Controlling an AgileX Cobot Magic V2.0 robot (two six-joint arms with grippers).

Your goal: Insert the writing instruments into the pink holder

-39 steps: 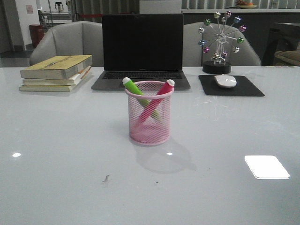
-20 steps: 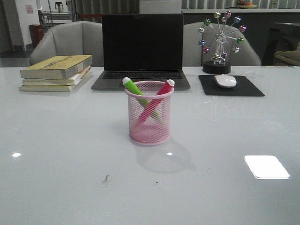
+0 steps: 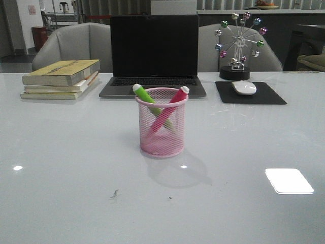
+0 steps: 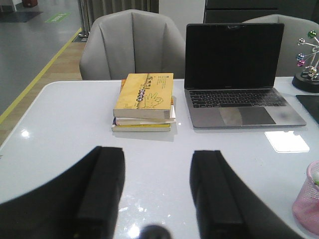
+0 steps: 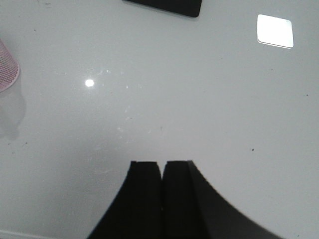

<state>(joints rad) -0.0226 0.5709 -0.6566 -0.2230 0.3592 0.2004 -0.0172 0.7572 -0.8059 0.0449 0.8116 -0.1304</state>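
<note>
The pink holder (image 3: 162, 123) stands upright mid-table in the front view. Inside it lean two crossed writing instruments: a green marker (image 3: 146, 95) tilting left and a magenta marker (image 3: 174, 101) tilting right, their pale ends above the rim. No arm shows in the front view. In the left wrist view my left gripper (image 4: 158, 164) is open over bare table, nothing between its fingers; the holder's edge (image 4: 310, 199) shows off to one side. In the right wrist view my right gripper (image 5: 162, 167) is shut on nothing above the table, with a sliver of the holder (image 5: 7, 69) at the frame's edge.
A laptop (image 3: 154, 55) sits behind the holder. A stack of books (image 3: 62, 78) lies at the back left. At the back right are a white mouse (image 3: 244, 88) on a black pad (image 3: 250, 93) and a ferris-wheel ornament (image 3: 237, 46). Two chairs stand behind the table.
</note>
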